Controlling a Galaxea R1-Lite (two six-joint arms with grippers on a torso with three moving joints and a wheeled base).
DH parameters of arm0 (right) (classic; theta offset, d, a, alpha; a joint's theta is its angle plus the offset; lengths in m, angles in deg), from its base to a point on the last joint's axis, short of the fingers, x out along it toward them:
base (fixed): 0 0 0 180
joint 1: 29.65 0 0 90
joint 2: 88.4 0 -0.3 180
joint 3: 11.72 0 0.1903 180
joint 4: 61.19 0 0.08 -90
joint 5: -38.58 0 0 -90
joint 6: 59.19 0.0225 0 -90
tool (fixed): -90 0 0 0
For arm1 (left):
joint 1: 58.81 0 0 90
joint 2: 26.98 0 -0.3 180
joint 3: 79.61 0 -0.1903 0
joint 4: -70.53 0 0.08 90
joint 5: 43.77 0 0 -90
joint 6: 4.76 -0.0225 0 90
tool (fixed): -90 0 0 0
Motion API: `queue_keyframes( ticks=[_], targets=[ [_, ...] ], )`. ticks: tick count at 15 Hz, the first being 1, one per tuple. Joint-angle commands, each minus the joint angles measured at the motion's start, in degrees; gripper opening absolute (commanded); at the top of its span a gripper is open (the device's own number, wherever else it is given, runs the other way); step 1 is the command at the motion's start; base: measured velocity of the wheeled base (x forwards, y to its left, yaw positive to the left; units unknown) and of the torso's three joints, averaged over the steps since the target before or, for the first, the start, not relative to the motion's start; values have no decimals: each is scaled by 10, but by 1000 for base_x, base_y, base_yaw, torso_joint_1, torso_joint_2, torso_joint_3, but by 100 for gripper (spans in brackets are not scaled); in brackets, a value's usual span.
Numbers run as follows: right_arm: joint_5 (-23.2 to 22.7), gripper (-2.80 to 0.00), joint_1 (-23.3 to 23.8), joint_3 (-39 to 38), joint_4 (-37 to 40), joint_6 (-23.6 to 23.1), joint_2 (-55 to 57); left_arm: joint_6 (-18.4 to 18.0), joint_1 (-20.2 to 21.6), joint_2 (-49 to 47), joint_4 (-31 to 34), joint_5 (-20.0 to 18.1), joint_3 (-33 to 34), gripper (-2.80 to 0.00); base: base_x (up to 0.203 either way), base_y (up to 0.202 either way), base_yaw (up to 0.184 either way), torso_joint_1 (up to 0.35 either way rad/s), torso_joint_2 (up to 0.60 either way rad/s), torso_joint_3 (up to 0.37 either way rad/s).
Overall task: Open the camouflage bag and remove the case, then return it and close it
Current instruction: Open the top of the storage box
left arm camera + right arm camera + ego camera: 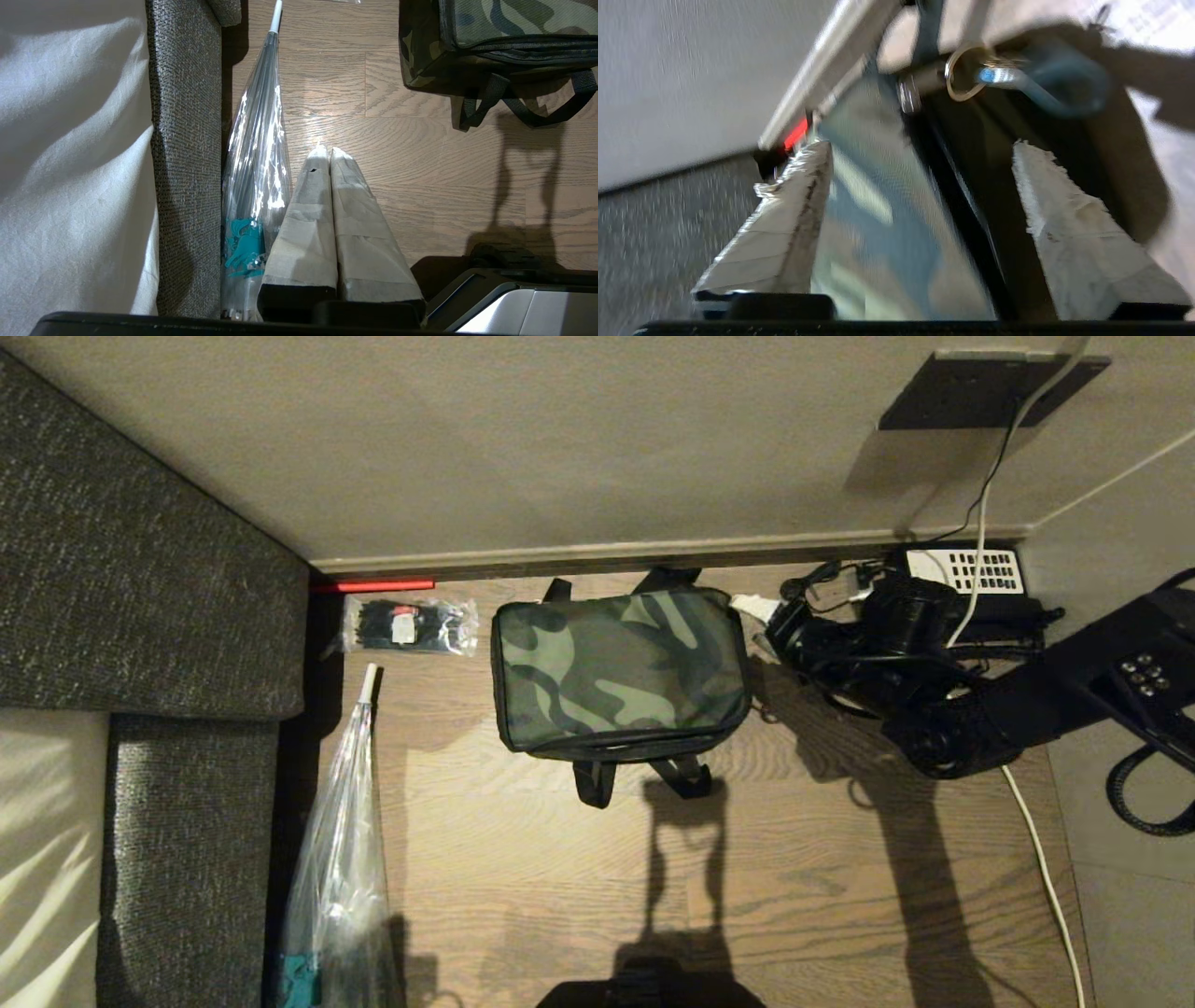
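1. Head view shows the camouflage bag (pixel 621 672) lying zipped and flat on the wooden floor (pixel 794 859), its lid down; the case is not visible, so I judge it to be inside the bag.
2. Just right of the bag, at its end wall, the right pincer (pixel 920 186) hangs with its taped fingers (pixel 1064 233) spread wide and released; nothing sits between them.
3. Right wrist view shows a metal ring (pixel 964 72) with a blue cord loop (pixel 1064 93) at the bag's end, just beyond the fingertips and untouched.
4. Risk, as I judge it: the ring is small and loose, so a close that is slightly off could pinch fabric or cord instead and leave the zipper unmoved.
5. A sideways pull could also drag the light bag toward the tangle of black cables (pixel 868 644) lying to the right of the bag.
6. Left of the bag, near the clear folded umbrella (pixel 257 154), the left pincer (pixel 325 151) is clenched on nothing, parked above the floor.
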Motion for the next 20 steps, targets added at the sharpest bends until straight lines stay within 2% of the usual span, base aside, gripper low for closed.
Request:
queue_keyframes(
  ticks=[1,2,3,6,8,9,10,12,13,14,18,20],
  targets=[
    [-22,0,2,-65,12,0,-74,0,0,1,0,0,0,-280,0,0,0,0,0,0],
    [-35,0,3,-85,19,-1,-96,0,0,1,0,0,0,-280,0,0,0,0,0,0],
    [-44,-280,4,-110,27,-2,-117,0,0,1,0,0,0,-280,0,0,0,0,0,0],
    [-53,-280,5,-159,99,-26,-159,0,0,1,0,0,0,-280,0,0,0,0,0,0],
    [-54,-280,5,-169,172,-70,-172,0,0,1,0,0,0,-280,0,0,0,0,0,0],
    [-47,-280,5,-175,225,-107,-175,0,0,1,0,0,1,-280,0,0,0,0,0,0],
    [-25,-280,6,-179,276,-147,-177,0,0,1,0,0,0,-280,0,0,0,0,0,0],
    [105,-280,8,-174,339,-219,-175,0,0,1,0,0,0,-280,0,0,0,0,0,0],
    [146,-280,8,-165,354,-244,-165,0,0,1,0,0,0,-280,0,0,0,0,0,0],
    [146,-280,7,-158,351,-256,-158,0,0,1,0,0,0,-280,0,0,0,0,0,0],
    [135,-280,-3,-152,302,-265,-126,0,0,1,0,0,0,-280,0,0,0,0,0,0],
    [105,-280,-9,-149,279,-240,-122,0,0,1,0,0,0,-280,0,0,0,0,0,0]
  ],
)
